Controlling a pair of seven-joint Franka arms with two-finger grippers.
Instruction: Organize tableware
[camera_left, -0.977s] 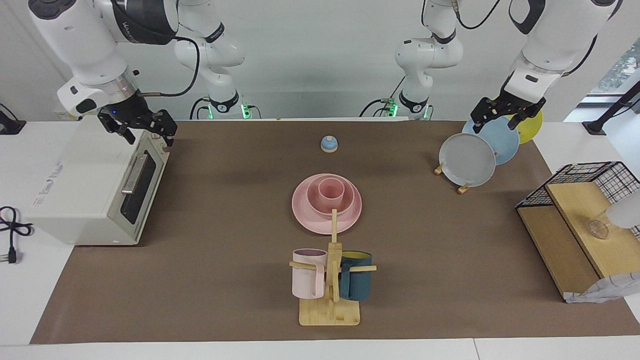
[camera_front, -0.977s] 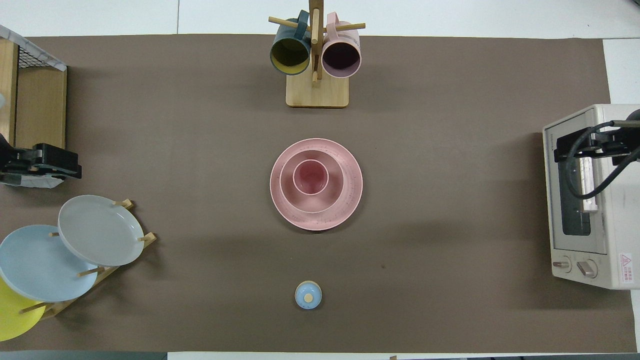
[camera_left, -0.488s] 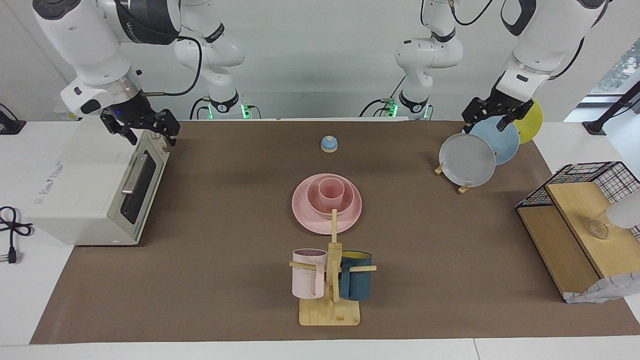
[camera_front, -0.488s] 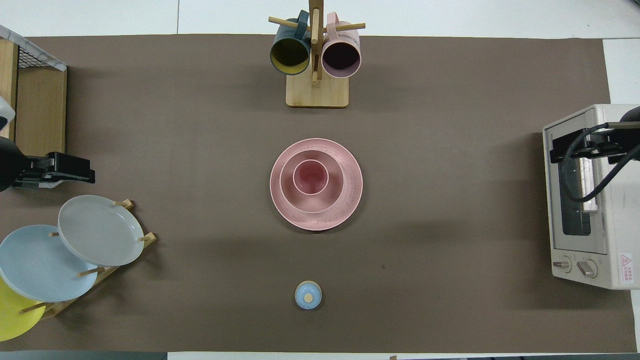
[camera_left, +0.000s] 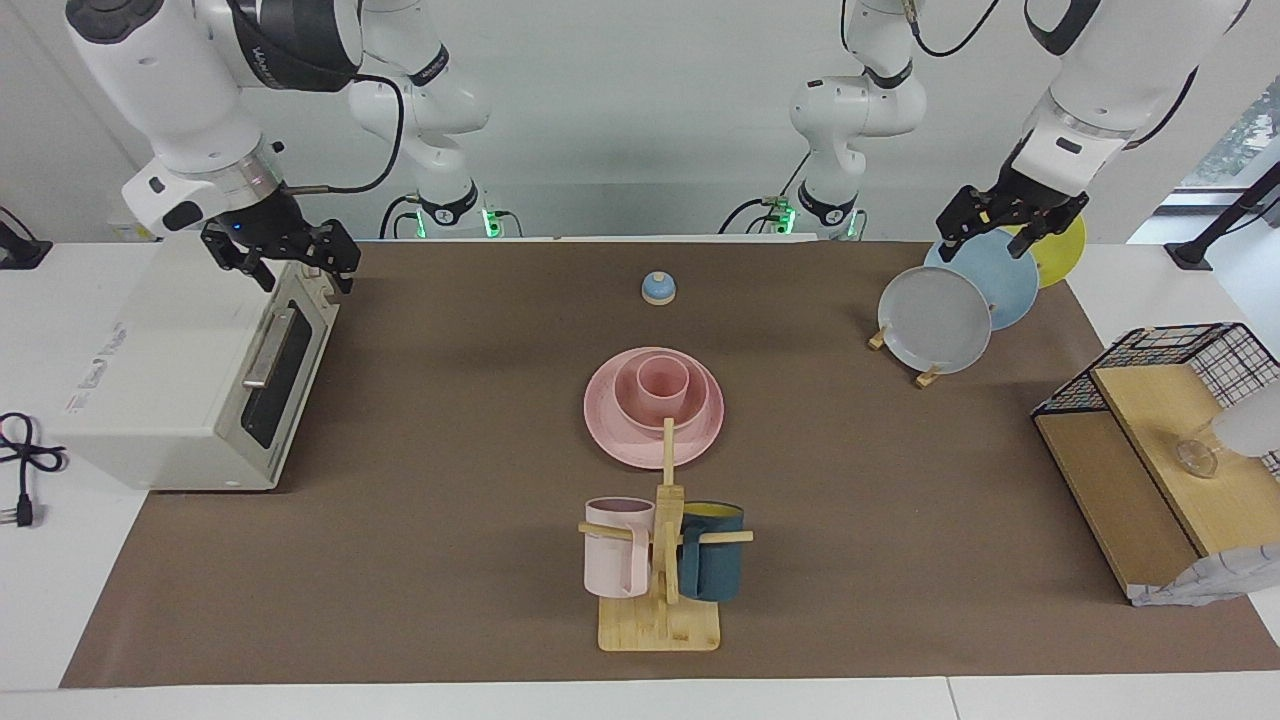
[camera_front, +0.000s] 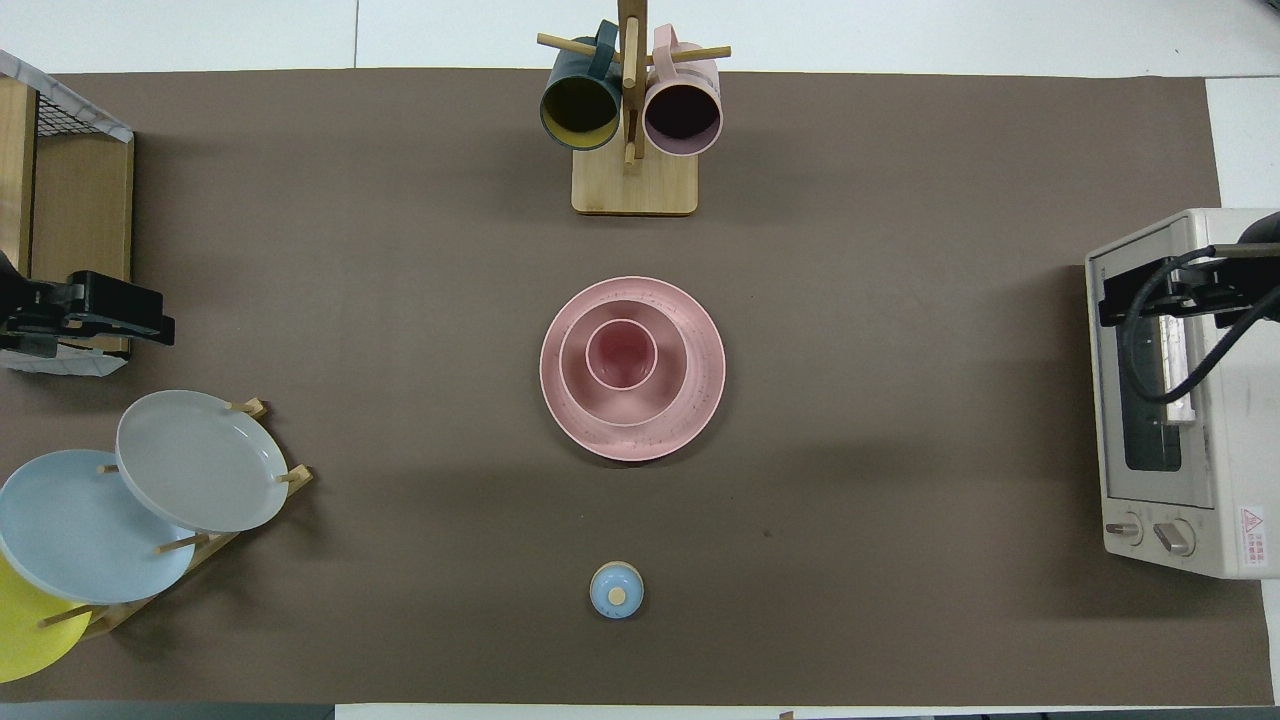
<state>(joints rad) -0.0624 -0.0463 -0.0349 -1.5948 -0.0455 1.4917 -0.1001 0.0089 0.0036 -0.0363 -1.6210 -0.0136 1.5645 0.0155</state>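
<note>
Pink plate at frame centre, bowl nested on it, tapered cup upright inside the bowl.

Left gripper raised at upper right over the blue plate in the rack, fingers spread, grasping nothing. Right gripper at upper left over the toaster oven, fingers parted, nothing held.

Risk: left gripper clipping the upright rack plates on departure. Smooth matte cup likely to slip or tip in a pinch.
</note>
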